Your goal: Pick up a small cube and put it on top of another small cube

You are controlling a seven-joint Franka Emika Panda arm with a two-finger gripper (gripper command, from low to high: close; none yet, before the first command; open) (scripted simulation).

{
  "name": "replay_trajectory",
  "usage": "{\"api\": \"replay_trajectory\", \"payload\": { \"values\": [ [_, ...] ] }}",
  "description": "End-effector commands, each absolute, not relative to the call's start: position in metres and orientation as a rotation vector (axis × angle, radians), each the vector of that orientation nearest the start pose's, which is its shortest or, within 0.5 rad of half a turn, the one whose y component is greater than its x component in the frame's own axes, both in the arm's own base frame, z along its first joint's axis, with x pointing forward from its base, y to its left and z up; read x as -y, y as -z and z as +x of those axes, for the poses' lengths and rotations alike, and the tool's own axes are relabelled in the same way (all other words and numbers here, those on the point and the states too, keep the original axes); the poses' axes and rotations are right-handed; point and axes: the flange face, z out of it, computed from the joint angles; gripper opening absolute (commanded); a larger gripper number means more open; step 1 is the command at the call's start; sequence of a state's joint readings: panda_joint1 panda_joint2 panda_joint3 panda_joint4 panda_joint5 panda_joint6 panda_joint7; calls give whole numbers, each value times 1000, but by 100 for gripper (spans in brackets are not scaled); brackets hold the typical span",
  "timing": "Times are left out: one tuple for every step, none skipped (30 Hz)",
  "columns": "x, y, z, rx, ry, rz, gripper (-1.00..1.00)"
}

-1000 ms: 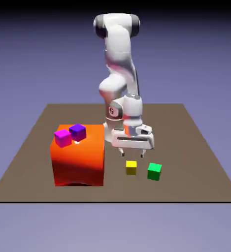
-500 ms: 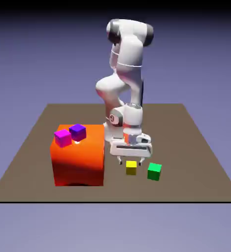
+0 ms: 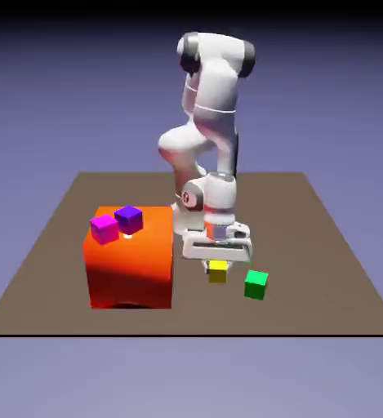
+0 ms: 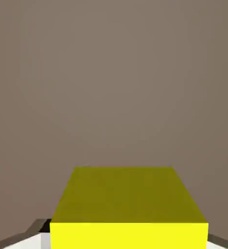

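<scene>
The small bright yellow cube is held just above the brown surface, toward the exterior view's right of the large orange block and just left of the green cube, and it is now tucked under the white arm's hand. Going by size: the arm stands bent over the middle of the surface; half a second ago its hand hung a little above the yellow cube, and a second ago higher and further back, so the descent has brought the gripper down around the cube. In the hand view the yellow cube fills the bottom centre, with pale slivers of the fingers showing at either lower corner, outside its side faces. They already press the cube; the lift has begun, as the cube is a little off the surface. I judge the step in hand to be the lift, with carrying and stacking yet to come. For room: the orange block's wall is near on one side and the green cube close on the other, so a straight rise looks the safest exit. The magenta cube and the purple cube sit touching atop the orange block, near its far left corner.
</scene>
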State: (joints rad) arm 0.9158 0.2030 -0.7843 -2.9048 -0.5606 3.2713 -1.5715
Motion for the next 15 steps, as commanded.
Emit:
{"api": "replay_trajectory", "payload": {
  "values": [
    [-78,-171,330,-2671,-73,1210,-100],
    [-78,-174,329,-2672,-75,1211,-100],
    [-79,-178,328,-2674,-77,1213,-100],
    [-79,-181,327,-2676,-80,1216,-100],
    [-79,-184,326,-2680,-83,1219,-100],
    [-80,-186,324,-2684,-86,1223,-100],
    [-80,-188,322,-2689,-89,1227,-100],
    [-81,-190,320,-2696,-93,1231,-100],
    [-81,-191,319,-2700,-95,1234,-100],
    [-81,-191,319,-2700,-95,1234,-100],
    [-76,-194,327,-2664,-86,1309,-100],
    [-75,-198,333,-2638,-86,1363,-100],
    [-74,-203,339,-2609,-88,1415,-100],
    [-73,-208,344,-2579,-89,1467,-100],
    [-71,-213,350,-2547,-90,1518,-100]
  ]
}}
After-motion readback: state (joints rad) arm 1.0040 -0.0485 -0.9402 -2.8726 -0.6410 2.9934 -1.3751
